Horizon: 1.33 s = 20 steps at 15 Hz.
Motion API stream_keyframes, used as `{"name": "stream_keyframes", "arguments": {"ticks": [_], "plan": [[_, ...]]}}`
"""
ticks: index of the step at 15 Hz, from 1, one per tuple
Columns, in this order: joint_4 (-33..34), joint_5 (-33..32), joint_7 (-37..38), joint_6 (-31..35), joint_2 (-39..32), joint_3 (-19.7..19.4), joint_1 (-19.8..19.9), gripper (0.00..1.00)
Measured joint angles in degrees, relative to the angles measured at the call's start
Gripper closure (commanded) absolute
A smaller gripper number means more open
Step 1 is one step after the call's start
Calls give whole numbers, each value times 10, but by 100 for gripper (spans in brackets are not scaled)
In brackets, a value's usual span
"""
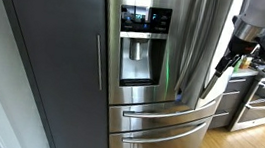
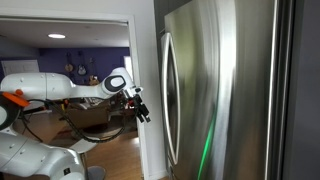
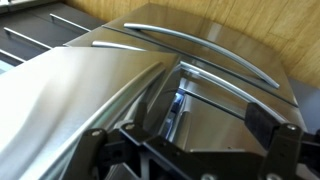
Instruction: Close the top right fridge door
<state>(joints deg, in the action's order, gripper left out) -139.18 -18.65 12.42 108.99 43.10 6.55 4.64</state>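
The top right fridge door [image 1: 199, 41] is a plain brushed-steel panel to the right of the dispenser door. It looks swung slightly outward. In an exterior view it fills about the right half of the frame [image 2: 225, 90], with its long vertical bar handle [image 2: 167, 95] at the left edge. My gripper [image 1: 218, 68] hangs by the door's outer right edge, and it is also seen beside the handle [image 2: 140, 106]. I cannot tell whether it touches the door. In the wrist view the gripper [image 3: 190, 150] is open and empty, with the steel door surface [image 3: 60, 100] close in front.
The dispenser door with the blue display [image 1: 143, 35] is left of the task door. Wide steel drawers with horizontal handles [image 1: 163, 113] lie below. A dark cabinet wall [image 1: 53, 65] stands at the left, and a steel range [image 1: 260, 99] at the right. The floor is wood [image 2: 115, 155].
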Motion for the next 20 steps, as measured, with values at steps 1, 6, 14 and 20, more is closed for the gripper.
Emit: {"name": "stream_keyframes", "arguments": {"ticks": [1,6,14,20], "plan": [[0,-18,-15,-5,11,-6,4,0],[-4,-109,-102,19,48,-49,13,0],[-23,-155,-192,191,55,-144,16,0],[-24,-154,-196,203,55,-151,16,0]]}}
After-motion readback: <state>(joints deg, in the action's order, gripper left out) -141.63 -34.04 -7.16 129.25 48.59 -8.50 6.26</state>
